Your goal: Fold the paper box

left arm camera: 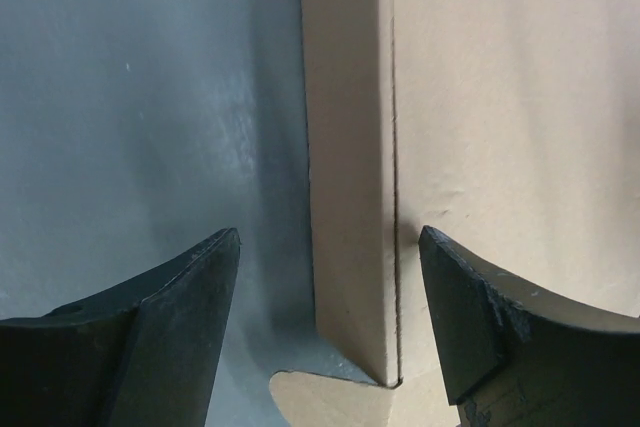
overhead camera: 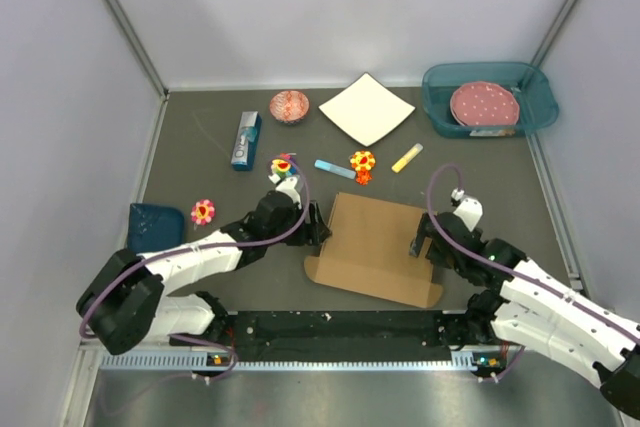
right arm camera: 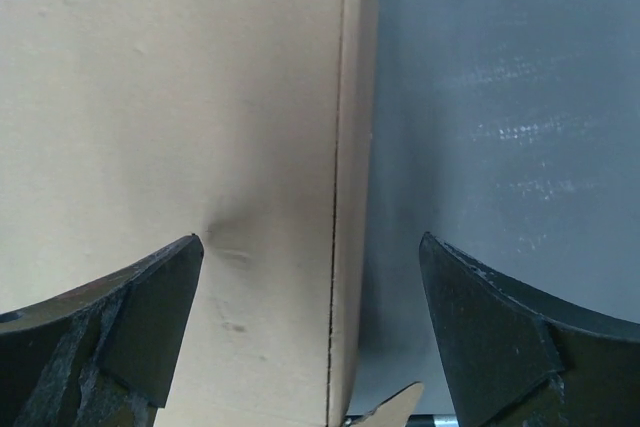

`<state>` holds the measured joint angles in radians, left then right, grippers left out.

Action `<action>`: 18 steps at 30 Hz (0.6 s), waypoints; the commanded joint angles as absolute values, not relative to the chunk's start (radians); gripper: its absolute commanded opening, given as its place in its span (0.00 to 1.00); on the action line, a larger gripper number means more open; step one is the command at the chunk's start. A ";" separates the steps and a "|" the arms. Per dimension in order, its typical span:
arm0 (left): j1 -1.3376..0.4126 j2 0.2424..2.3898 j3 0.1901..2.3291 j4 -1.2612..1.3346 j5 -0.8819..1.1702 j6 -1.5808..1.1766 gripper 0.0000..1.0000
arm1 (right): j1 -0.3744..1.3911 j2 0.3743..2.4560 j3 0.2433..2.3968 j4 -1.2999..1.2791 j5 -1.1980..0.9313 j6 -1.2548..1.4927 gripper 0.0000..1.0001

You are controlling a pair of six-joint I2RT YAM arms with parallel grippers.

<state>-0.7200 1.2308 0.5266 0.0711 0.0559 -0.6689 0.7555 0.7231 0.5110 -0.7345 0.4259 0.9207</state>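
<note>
The paper box (overhead camera: 375,245) is a brown cardboard box, shallow, with its lid down, on the dark table, between the two arms. My left gripper (overhead camera: 318,227) stands open at its left edge; in the left wrist view the raised side wall of the box (left arm camera: 355,197) lies between the fingers (left arm camera: 185,317), touching neither. My right gripper (overhead camera: 423,239) is open at the box's right edge, and the right wrist view shows the right side wall (right arm camera: 350,197) between its spread fingers (right arm camera: 490,337). A rounded tab (left arm camera: 330,402) sticks out near the left gripper.
Behind the box lie a white square paper sheet (overhead camera: 366,108), a teal bin with a pink plate (overhead camera: 487,99), a patterned bowl (overhead camera: 289,105), a blue carton (overhead camera: 246,140), a yellow stick (overhead camera: 406,157), a blue stick (overhead camera: 334,169) and small flower toys (overhead camera: 362,164). A dark blue dish (overhead camera: 156,220) sits at left.
</note>
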 commanded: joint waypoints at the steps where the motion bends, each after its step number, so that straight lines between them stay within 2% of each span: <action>1: -0.719 1.238 0.497 0.196 0.126 -0.692 0.78 | 0.739 0.729 0.479 -0.666 0.466 0.914 0.90; 7: -0.718 1.247 0.459 0.221 0.169 -0.686 0.72 | 0.703 0.776 0.374 -0.426 0.330 0.848 0.88; 11: -0.710 1.210 0.397 0.225 0.101 -0.683 0.69 | 0.701 0.802 0.319 -0.230 0.247 0.818 0.84; 18: -0.637 1.172 0.362 0.179 0.081 -0.672 0.68 | 0.700 1.029 0.365 -0.008 0.155 0.758 0.80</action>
<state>-0.6846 1.1934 0.3985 0.2039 0.1108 -0.6872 0.7036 0.9108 0.3435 -0.1528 0.2729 0.8223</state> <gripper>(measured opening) 0.688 0.817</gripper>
